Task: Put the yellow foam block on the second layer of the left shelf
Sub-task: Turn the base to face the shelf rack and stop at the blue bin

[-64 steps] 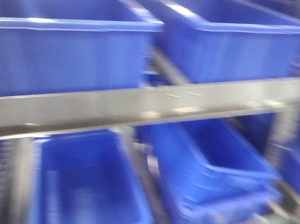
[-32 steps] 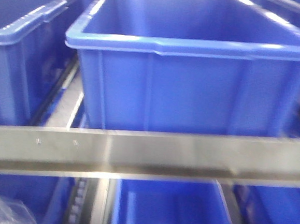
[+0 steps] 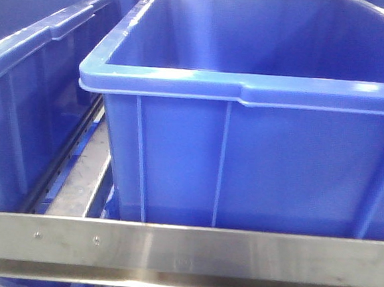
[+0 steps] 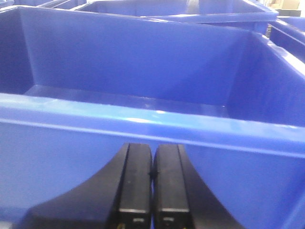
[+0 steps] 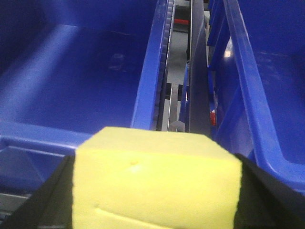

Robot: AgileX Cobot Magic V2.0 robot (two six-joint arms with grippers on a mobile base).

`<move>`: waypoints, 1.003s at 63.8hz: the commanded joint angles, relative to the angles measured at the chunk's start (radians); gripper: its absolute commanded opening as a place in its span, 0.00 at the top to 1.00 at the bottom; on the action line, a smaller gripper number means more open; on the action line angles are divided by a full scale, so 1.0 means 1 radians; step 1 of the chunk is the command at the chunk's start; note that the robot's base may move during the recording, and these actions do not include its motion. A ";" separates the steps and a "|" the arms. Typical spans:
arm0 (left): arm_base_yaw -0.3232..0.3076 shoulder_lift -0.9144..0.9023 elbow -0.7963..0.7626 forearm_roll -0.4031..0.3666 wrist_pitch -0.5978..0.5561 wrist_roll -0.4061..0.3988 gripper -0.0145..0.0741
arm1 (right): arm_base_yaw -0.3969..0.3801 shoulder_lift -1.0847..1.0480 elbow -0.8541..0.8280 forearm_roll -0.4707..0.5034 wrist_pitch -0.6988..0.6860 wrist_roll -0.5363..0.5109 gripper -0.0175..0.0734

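The yellow foam block [image 5: 155, 183] fills the bottom of the right wrist view, clamped between the two black fingers [image 5: 55, 200] of my right gripper [image 5: 155, 191]. It is held in front of the gap between two blue bins. My left gripper [image 4: 152, 186] is shut with its black pads touching and nothing between them. It sits just in front of the near rim of a blue bin [image 4: 143, 119]. In the front view neither gripper nor the block shows, only a large blue bin [image 3: 244, 154] behind a steel shelf rail [image 3: 183, 252].
A second blue bin [image 3: 23, 90] stands to the left on the same shelf, with roller tracks [image 3: 77, 168] between them. In the right wrist view a blue bin [image 5: 81, 71] lies left and another [image 5: 267, 86] right, with metal rails [image 5: 183, 95] between.
The front view has swung from a blurred look at two shelf levels to a close, steady look at one bin. The steel rail has dropped toward the bottom of the picture.
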 commanded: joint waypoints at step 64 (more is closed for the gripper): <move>0.001 0.008 0.026 -0.002 -0.088 -0.004 0.68 | -0.002 0.020 -0.027 -0.026 -0.085 -0.006 0.53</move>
